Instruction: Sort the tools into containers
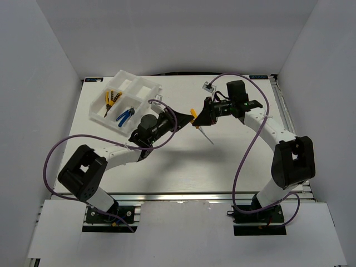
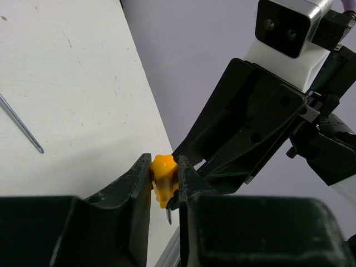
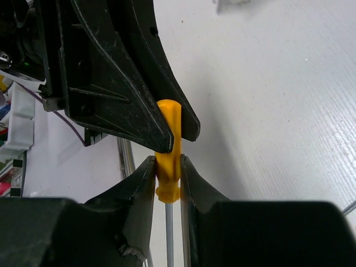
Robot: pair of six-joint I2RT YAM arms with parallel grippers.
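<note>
- Table (image 1: 167, 161): white and flat, with white walls on three sides. Both arms reach from the near edge to meet above its middle.
- Tray (image 1: 146, 92): white, with dividers, standing at the far left of the table, well apart from the two claws.
- Left claw (image 2: 164, 175): the two fingers are pressed together on the yellow handle, one on each side, and no gap shows between finger and plastic. It comes from the left and points toward the right arm.
- Right claw (image 3: 167, 162): also closed tight on the same handle, lower down, just above the collar where the metal begins. The tips of both claws almost touch each other.
- Yellow-black pliers (image 1: 113, 98): lying in a left compartment of the tray.
- Blue pliers (image 1: 124, 115): lying in the near compartment beside them.
- Screwdriver (image 3: 169, 178): held in the air between both claws, above the middle of the table. Its thin shaft runs back between the right fingers.
- Rod (image 2: 22, 125): thin grey metal, seen on the table just beside the claws. One end is hidden, so I cannot tell what it belongs to.
</note>
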